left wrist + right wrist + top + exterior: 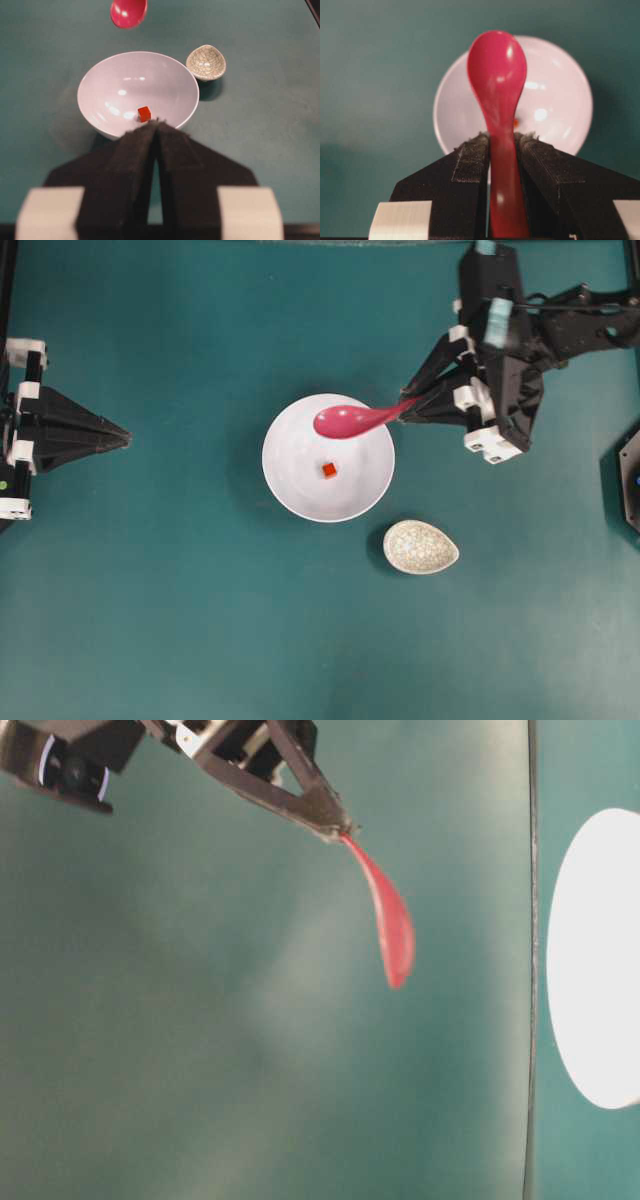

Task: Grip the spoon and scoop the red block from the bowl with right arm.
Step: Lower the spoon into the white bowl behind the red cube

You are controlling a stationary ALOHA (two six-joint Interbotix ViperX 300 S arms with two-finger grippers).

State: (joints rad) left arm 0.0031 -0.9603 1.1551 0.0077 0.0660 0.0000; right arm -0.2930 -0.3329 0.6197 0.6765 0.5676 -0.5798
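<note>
My right gripper (412, 406) is shut on the handle of the magenta spoon (345, 421), and the scoop hangs in the air over the far rim of the white bowl (290, 485). The tiny red block (329, 470) lies on the bowl's floor, apart from the spoon. In the right wrist view the spoon (497, 75) stands out between the jaws of the right gripper (502, 137), with the bowl (560, 110) below and the red block (516, 122) only just showing past the handle. My left gripper (127, 436) rests shut at the left, empty; in its own view the gripper (157, 122) points at the bowl (100, 85) and the block (144, 113).
A speckled beige egg-shaped dish (420, 547) sits on the teal table just right of the bowl's near side. The table-level view shows the spoon (393, 925) hanging tilted from the right gripper (342, 826), well above the surface.
</note>
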